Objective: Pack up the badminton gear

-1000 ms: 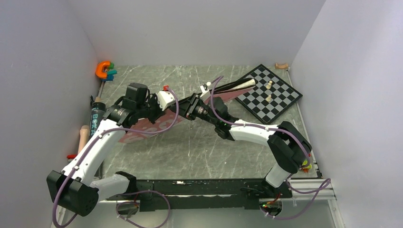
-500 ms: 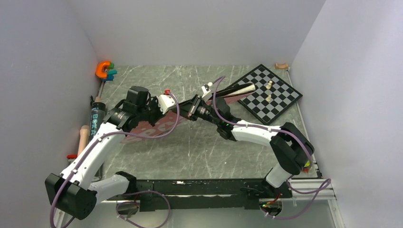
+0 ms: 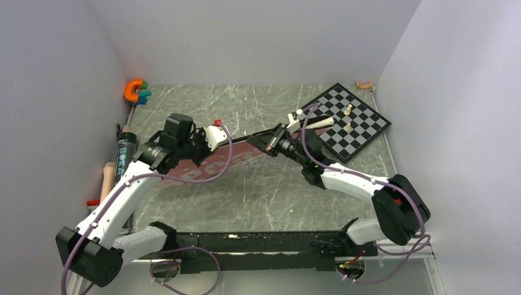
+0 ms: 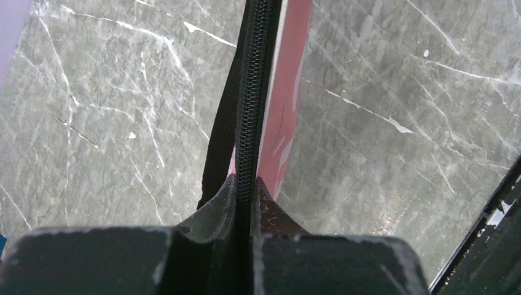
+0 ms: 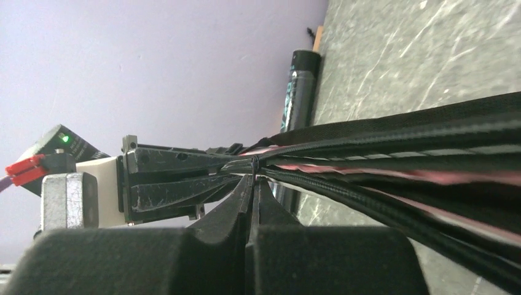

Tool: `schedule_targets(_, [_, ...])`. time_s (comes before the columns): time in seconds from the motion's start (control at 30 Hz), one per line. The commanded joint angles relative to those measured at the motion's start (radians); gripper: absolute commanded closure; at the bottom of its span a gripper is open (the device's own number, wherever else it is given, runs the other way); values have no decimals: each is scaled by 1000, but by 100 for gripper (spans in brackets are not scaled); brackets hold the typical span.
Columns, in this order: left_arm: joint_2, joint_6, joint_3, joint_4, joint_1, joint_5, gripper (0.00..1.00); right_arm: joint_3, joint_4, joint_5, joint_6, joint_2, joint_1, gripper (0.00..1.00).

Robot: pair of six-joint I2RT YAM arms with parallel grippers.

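Observation:
The pink racket bag [image 3: 236, 157] lies slantwise across the table, its zipper edge up. My left gripper [image 3: 204, 142] is shut on that edge, seen in the left wrist view [image 4: 249, 184] with the pink side [image 4: 289, 92] and black strap [image 4: 220, 141]. My right gripper [image 3: 269, 141] is shut on the thin zipper pull [image 5: 253, 167] of the bag [image 5: 405, 153], close to my left gripper's fingers [image 5: 178, 178]. A white racket handle [image 3: 317, 123] sticks out of the bag's right end. The dark tube [image 3: 126, 150] lies at the left edge, also in the right wrist view [image 5: 299, 86]. No shuttlecocks show.
The chessboard [image 3: 362, 132] with pale pieces [image 3: 348, 110] lies at the back right, under the handle's tip. The orange C-shaped toy [image 3: 133, 90] sits in the back left corner. A tan stick [image 3: 107, 178] lies beyond the left rail. Walls close in on three sides.
My right gripper has slid right along the bag's zipper edge, away from my left gripper. The bag now lies much as before. My left gripper keeps its hold.

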State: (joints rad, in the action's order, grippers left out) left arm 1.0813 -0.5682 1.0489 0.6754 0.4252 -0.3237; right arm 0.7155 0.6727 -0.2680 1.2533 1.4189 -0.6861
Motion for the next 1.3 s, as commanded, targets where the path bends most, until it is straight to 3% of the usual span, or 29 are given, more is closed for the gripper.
schedule_targets(0.0, [-59, -2, 38, -51, 5, -41, 100, -52, -30, 36, -35, -106, 72, 100])
schedule_targets(0.37, [-67, -13, 62, -36, 7, -16, 100, -130, -207, -17, -114, -287, 211, 100])
schedule_targets(0.63, [-63, -42, 72, -16, 7, -18, 100, -33, -391, -86, -287, -310, 212, 100])
schedule_targets(0.67, [-65, -50, 74, -10, 9, -23, 100, -3, -430, -116, -343, -313, 212, 92])
schedule_targets(0.77, [-67, -75, 77, 1, 8, -33, 100, 100, -629, -116, -530, -343, 209, 56])
schedule_targets(0.83, [-65, -97, 82, 10, 7, -40, 100, 153, -768, -68, -642, -384, 210, 44])
schedule_targets(0.97, [-60, -147, 95, 40, 7, -75, 100, 229, -954, 61, -816, -432, 210, 30])
schedule_targets(1.13, [-48, -225, 135, 115, 7, -142, 100, 236, -1011, 109, -978, -453, 206, 13])
schedule_targets(1.27, [-41, -312, 179, 202, 6, -207, 100, 184, -985, 145, -1145, -538, 175, 10])
